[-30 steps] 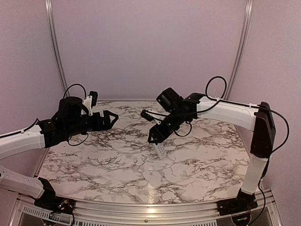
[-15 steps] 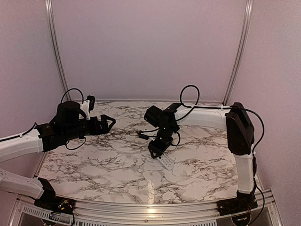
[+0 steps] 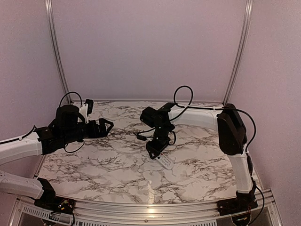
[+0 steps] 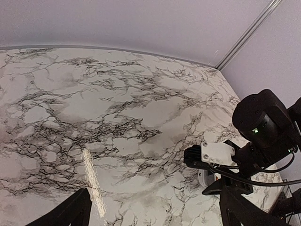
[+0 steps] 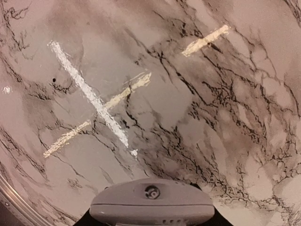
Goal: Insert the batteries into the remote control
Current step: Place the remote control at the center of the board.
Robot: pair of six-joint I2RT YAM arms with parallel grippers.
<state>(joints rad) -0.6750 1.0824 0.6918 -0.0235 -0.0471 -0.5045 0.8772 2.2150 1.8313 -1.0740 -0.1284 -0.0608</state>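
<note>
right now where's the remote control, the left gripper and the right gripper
remote control (image 3: 166,162), top view, its white body
left gripper (image 3: 109,126), top view, between its fingertips
right gripper (image 3: 154,151), top view, between its fingertips

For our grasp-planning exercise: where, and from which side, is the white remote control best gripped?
Probably across its long side edges near one end, coming from above: the remote control is slim and flat. The right gripper holds it so.

glossy marble-look table (image 3: 94,165), metal edge rail (image 3: 141,214), smooth white plastic remote control (image 3: 166,162).
</note>
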